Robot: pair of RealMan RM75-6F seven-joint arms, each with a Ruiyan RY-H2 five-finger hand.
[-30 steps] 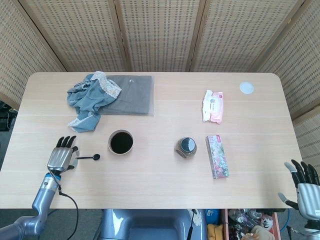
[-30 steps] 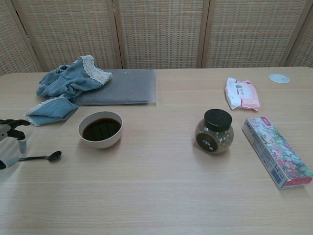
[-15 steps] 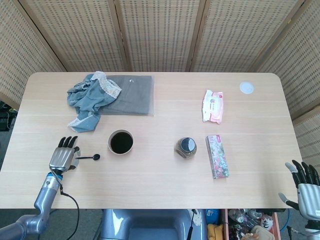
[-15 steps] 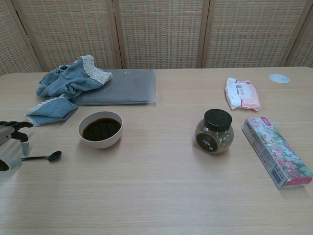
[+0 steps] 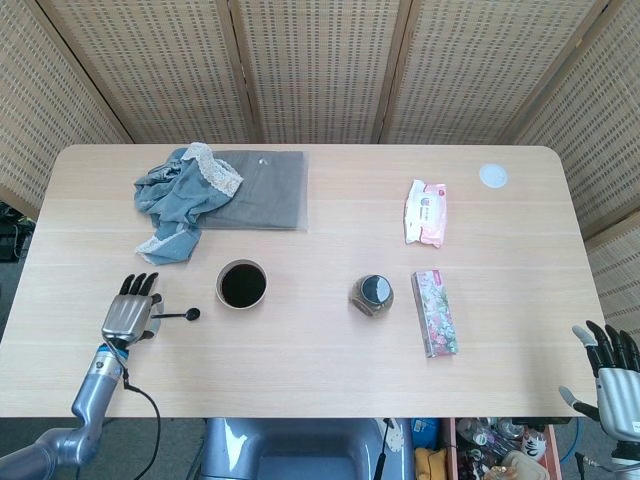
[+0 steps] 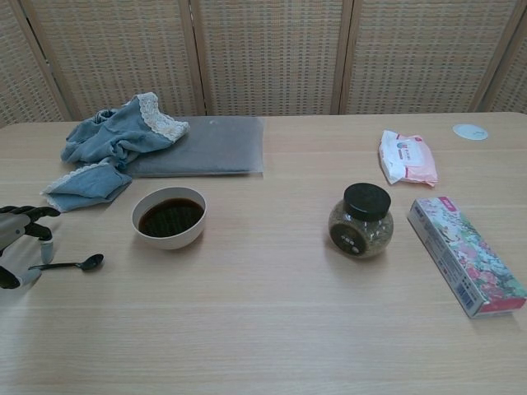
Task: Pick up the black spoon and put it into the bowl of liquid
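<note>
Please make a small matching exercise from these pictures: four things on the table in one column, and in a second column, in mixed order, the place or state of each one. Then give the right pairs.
Things:
1. black spoon
2. bowl
3. jar
4. wipes packet

Places or states:
A. filled with dark liquid
B. lying flat by the left hand
C. pink and white, far right part of the table
D. upright, black lid on, left of the flowered box

Right pairs: 1-B, 2-A, 3-D, 4-C

left hand (image 6: 18, 243) at black spoon (image 6: 72, 264) handle, bowl of liquid (image 6: 169, 217) beside, jar (image 6: 360, 220)
</note>
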